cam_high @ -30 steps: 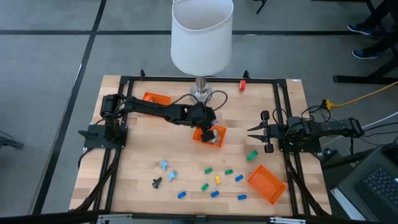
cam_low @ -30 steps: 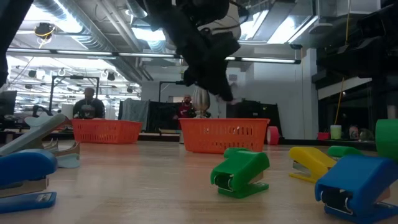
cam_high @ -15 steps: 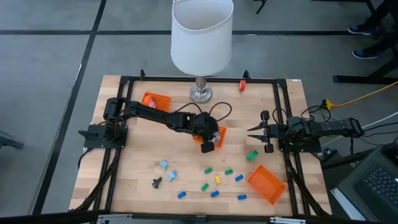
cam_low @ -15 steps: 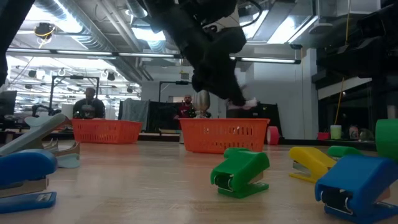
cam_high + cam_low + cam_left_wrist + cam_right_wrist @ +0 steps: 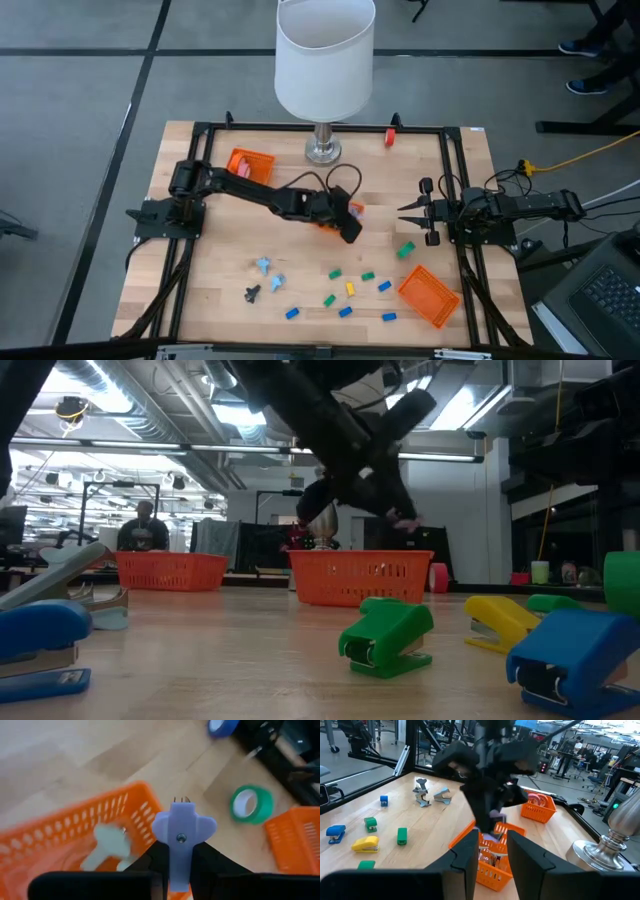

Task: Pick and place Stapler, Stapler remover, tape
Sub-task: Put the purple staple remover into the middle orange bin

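**Ana:** High view first, biggest thing: the wooden table [image 5: 230, 240] fills the middle of the frame, and a white lamp [image 5: 324, 55] stands at top centre.

**Ben:** And the arms?

**Ana:** The left arm reaches in from the left edge to the centre. The left gripper [image 5: 350, 231] hangs over the middle basket [image 5: 362, 582], pinching a lilac stapler remover [image 5: 182, 832] between its fingers, above the basket's rim. The right gripper [image 5: 402, 210] waits at centre right, its fingers a little apart with nothing between them.

**Ben:** Other baskets?

**Ana:** One orange basket [image 5: 252, 160] sits at upper left and another orange basket [image 5: 430, 296] at lower right, tilted on the diagonal.

**Ben:** The smaller things?

**Ana:** Staplers [image 5: 351, 288], blue, green and yellow, lie scattered across the lower centre. Pale removers [image 5: 263, 265] lie at lower left of centre. A pale piece [image 5: 107, 845] lies inside the middle basket.

**Ben:** The tape?

**Ana:** Pink tape [image 5: 536, 800] rests in the upper-left basket. A red roll [image 5: 390, 136] sits near the top rail, right of the lamp. A green roll [image 5: 251, 805] lies on the wood just beside the lower-right basket.
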You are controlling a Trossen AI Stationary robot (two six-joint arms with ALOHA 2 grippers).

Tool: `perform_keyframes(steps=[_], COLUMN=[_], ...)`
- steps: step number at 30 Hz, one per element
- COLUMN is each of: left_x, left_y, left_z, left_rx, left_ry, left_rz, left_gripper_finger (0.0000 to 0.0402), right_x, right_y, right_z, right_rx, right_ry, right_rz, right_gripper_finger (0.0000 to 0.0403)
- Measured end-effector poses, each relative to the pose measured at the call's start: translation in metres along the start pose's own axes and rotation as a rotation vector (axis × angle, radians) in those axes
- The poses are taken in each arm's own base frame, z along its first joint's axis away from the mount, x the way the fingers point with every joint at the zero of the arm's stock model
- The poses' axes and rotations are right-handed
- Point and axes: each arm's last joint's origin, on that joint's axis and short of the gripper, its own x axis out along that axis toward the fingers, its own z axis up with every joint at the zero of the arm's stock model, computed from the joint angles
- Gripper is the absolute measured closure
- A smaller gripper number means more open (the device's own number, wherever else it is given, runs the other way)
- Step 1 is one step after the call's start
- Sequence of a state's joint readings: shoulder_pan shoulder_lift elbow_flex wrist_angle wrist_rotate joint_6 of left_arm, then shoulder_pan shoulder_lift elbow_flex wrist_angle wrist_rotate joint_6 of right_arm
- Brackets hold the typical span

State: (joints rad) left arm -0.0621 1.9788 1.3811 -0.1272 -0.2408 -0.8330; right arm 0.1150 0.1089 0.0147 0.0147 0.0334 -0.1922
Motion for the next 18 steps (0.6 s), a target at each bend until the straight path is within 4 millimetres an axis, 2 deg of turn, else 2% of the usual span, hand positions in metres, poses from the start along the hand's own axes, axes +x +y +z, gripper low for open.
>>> perform_keyframes(steps=[7, 13, 18], left_x=[0.019, 0.023, 0.024], left_y=[0.002, 0.008, 0.011], left_z=[-0.018, -0.011, -0.008], left_rx=[-0.042, -0.068, -0.076], left_ry=[0.027, 0.006, 0.002], left_rz=[0.02, 0.023, 0.033], left_gripper_finger=[0.0348, 0.0354, 0.0338], right_x=[0.0, 0.0, 0.0], right_y=[0.0, 0.0, 0.0], right_z=[0.0, 0.0, 0.0], right_rx=[0.0, 0.0, 0.0], right_ry=[-0.001, 0.0, 0.0], right_rz=[0.0, 0.0, 0.0], right_gripper_finger=[0.0297, 0.0297, 0.0297])
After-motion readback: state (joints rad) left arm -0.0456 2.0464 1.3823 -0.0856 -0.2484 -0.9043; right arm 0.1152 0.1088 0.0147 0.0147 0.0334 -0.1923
